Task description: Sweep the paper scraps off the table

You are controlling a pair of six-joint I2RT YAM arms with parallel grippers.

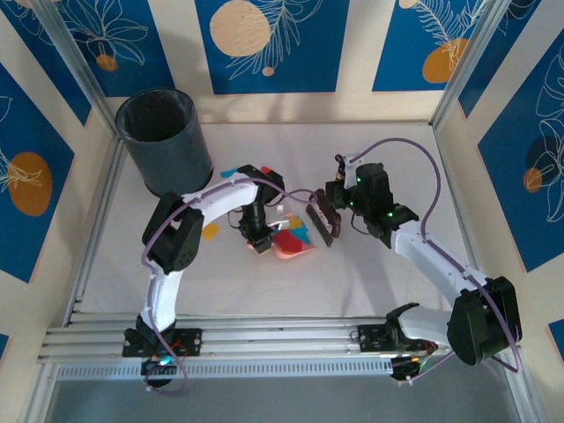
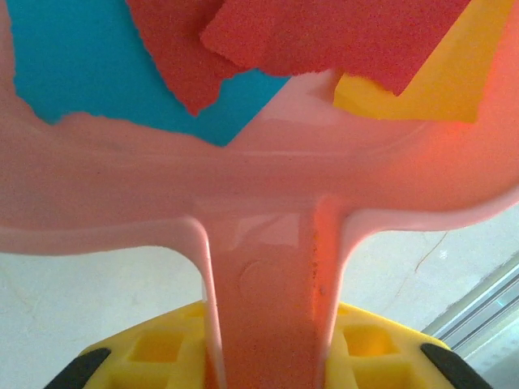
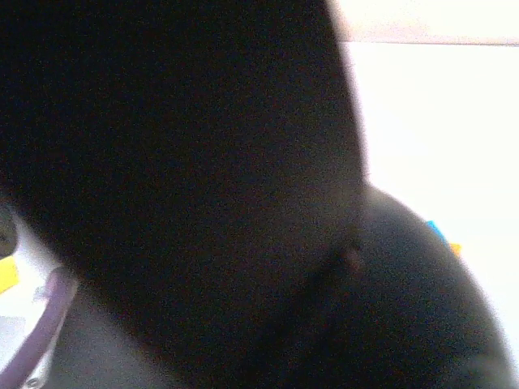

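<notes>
The dustpan [image 1: 293,250] [image 2: 268,186] is clamped by its handle in the closed left gripper [image 1: 256,234] [image 2: 268,361] near the middle of the table [image 1: 291,295]. Red, cyan and yellow paper scraps [image 1: 296,233] [image 2: 81,65] are piled in it, and one yellow scrap [image 1: 210,231] is seen at its 9 o'clock. The brush [image 1: 325,220], at the dustpan's 3 o'clock, is gripped by the closed right gripper [image 1: 342,203]
</notes>
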